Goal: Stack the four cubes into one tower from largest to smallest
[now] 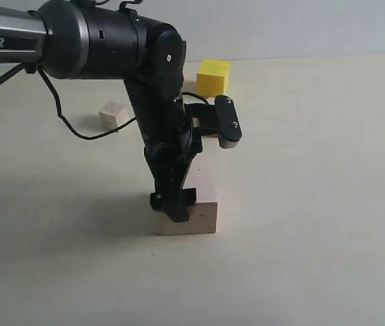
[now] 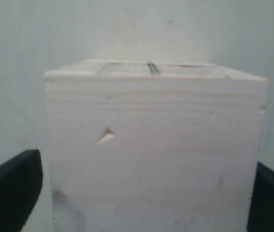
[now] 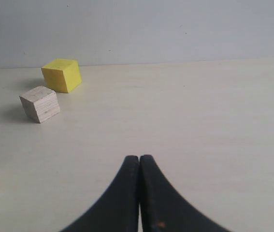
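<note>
Nearest, exterior view: large pale wood cube, flat on the cream tabletop, with the left gripper lowered over it from above on a black arm. Jaw spacing hard to read from this side, with the fingers overlapping the cube's near-left corner.

Left wrist view, close-up of the same cube: one face filling the frame, small chip in the grain, dark pencil-like marks along the top edge. Left gripper spread wide, black fingers on either side of the cube. Thin strip of background visible between one finger and the cube face; contact on the opposite side not resolvable.

Just behind the large cube, slightly right: pale block, mostly masked by the black wrist bracket, size not determinable. Farther behind the large cube, to the left: small pale wood cube, alone beside a loop of black cable. Farthest behind the large cube, slightly right: yellow cube.

Right wrist view only: right gripper, fingers pressed together tip to tip, high over the table. Beyond it, an unpainted wood cube near the yellow cube but apart from it; which of the smaller pale cubes, not determinable.
</note>
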